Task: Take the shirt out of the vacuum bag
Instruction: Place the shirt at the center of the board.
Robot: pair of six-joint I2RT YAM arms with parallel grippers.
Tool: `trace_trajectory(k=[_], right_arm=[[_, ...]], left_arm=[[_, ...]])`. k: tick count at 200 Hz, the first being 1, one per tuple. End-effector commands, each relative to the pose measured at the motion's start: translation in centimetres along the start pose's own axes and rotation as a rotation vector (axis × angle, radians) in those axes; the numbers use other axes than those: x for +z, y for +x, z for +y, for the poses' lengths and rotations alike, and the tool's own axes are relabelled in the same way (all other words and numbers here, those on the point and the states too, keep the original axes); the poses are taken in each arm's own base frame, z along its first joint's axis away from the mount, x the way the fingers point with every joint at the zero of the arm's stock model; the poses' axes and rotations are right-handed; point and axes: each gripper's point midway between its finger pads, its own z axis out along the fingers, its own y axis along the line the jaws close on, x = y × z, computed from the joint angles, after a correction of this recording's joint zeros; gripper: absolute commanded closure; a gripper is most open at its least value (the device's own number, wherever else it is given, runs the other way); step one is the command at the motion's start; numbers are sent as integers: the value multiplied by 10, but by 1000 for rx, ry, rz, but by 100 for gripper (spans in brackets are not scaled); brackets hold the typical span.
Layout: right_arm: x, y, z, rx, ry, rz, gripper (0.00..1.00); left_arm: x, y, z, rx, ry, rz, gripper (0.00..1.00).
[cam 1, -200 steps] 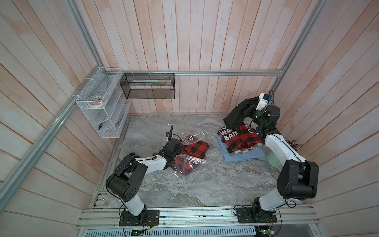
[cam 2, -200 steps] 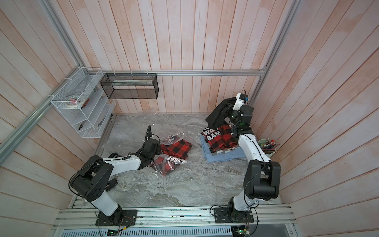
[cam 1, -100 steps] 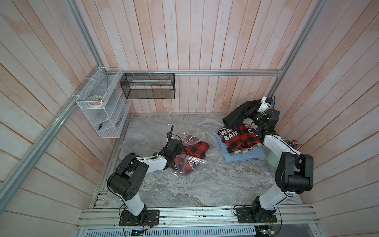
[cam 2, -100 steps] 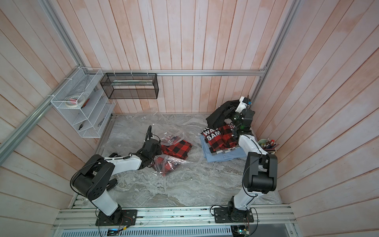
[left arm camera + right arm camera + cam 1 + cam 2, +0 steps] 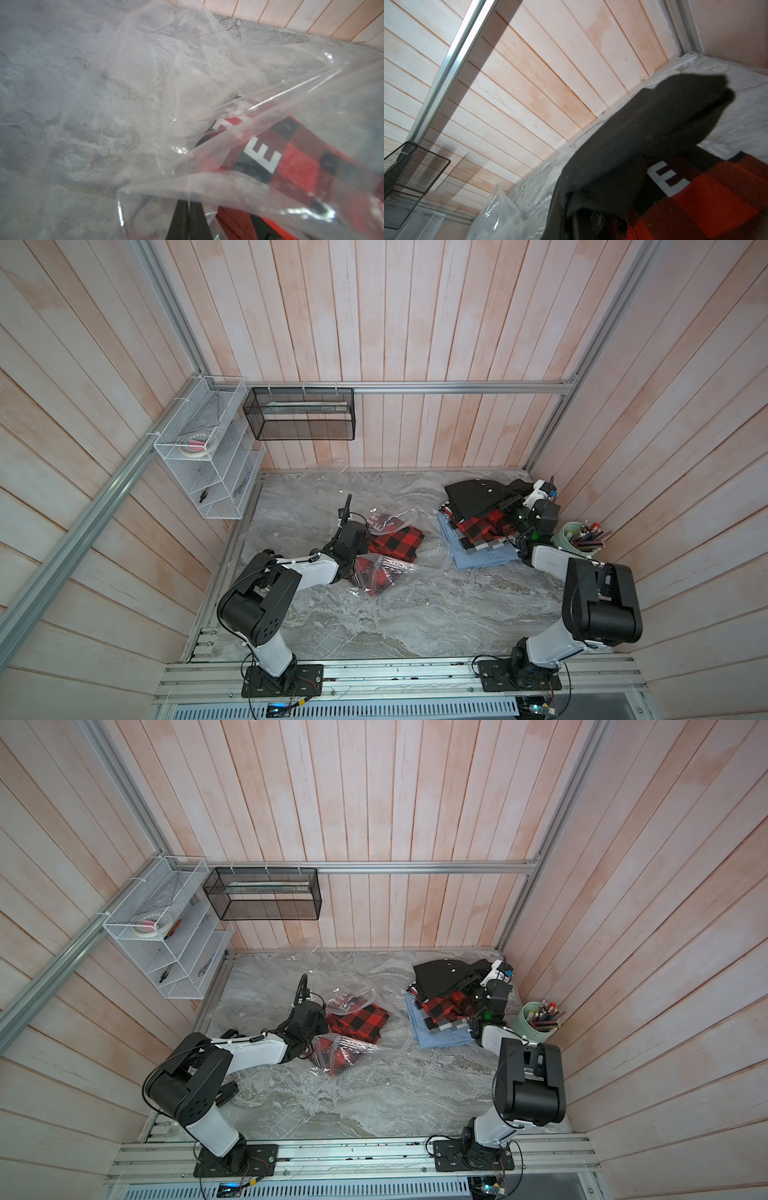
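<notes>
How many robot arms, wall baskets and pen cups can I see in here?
Robot arms: 2, the left arm and the right arm
Wall baskets: 2, the white wire rack and the black mesh basket
Pen cups: 1, the green cup
Total: 5

Grey marbled table (image 5: pixel 415 614): crumpled clear vacuum bag (image 5: pixel 399 566) near middle, plaid shirt (image 5: pixel 397 541) inside; clothes pile (image 5: pixel 478 529) on blue cloth (image 5: pixel 482 558); pen cup (image 5: pixel 570 536) at edge.
</notes>
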Motion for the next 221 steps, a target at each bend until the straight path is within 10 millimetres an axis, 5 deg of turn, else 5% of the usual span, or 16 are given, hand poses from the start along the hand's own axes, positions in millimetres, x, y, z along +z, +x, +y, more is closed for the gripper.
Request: trace_trajectory(k=[1,34,81,113,127,172,221], right_arm=[[-16,-17,0,13,26,-100,100],[-31,0,-10,27,69,-68,100],[-45,46,-63,68,280,31,100],[-49,68,-81,64,358,106,100],[-52,67,-80,64,357,103,100],[-66,52,-63,56,332,63,56],[-82,26,-16,-19,254,10,45]], left_arm=[[3,15,3,21,3,44,100],[2,14,3,16,3,40,100],[-2,9,-2,8,19,30,100],[-5,4,-6,11,21,25,100],[-7,2,-9,16,23,22,100],[-17,-12,-24,16,55,-10,100],[-28,-30,-47,25,95,-42,100]])
